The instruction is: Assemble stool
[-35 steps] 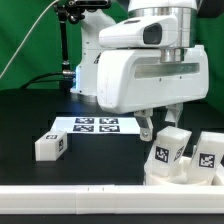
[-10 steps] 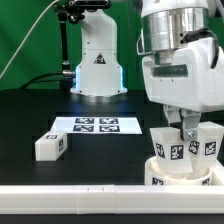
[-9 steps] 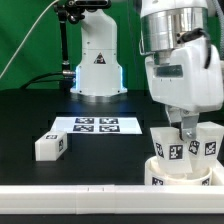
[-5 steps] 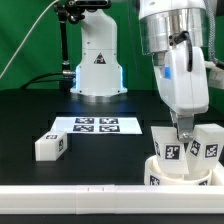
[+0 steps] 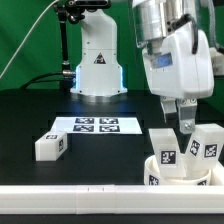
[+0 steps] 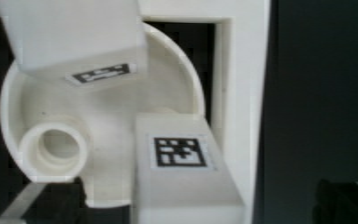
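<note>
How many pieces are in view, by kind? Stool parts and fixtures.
Legs: 3 (loose leg, seat leg at the exterior view's left, seat leg at the exterior view's right)
Round seat: 1
Marker board: 1
Border rail: 1
Total: 6

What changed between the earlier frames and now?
The gripper, shut between the two upright legs a second ago, has opened and lifted clear of them. The legs stay standing in the seat; the loose leg and the marker board have not moved.
</note>
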Controlling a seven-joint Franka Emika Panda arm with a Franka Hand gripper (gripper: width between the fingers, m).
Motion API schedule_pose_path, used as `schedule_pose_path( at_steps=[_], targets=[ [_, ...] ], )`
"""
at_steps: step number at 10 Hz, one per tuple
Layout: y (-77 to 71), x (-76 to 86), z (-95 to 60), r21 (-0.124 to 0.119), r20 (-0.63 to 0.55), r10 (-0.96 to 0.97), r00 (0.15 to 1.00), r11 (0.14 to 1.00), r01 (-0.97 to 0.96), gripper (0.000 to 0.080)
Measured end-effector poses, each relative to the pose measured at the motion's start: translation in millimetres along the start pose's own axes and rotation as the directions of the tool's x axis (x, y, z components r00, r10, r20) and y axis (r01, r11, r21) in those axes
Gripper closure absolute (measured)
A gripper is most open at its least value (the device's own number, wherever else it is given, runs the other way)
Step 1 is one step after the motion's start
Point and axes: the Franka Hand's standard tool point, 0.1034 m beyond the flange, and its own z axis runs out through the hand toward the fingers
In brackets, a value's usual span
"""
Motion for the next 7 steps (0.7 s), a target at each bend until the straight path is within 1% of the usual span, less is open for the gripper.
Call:
schedule_pose_path(
  at_steps=[1, 2, 3, 6, 7],
  targets=[
    [-4.9, 3.7, -9.3, 0.006, 0.006, -0.111, 0.994, 0.994, 0.111, 0.0152],
    [-7.3, 8.0, -12.4, 0.013, 0.003, -0.175, 0.985, 0.984, 0.175, 0.0152],
    [-5.5, 7.2, -9.6, 0.009, 0.001, -0.234, 0.972, 0.972, 0.234, 0.0151],
    [-5.3, 7.7, -9.3, 0.009, -0.001, -0.403, 0.915, 0.915, 0.403, 0.0151],
    [-5.4, 7.5, -9.3, -0.006, -0.012, -0.566, 0.824, 0.824, 0.566, 0.0151]
  ],
)
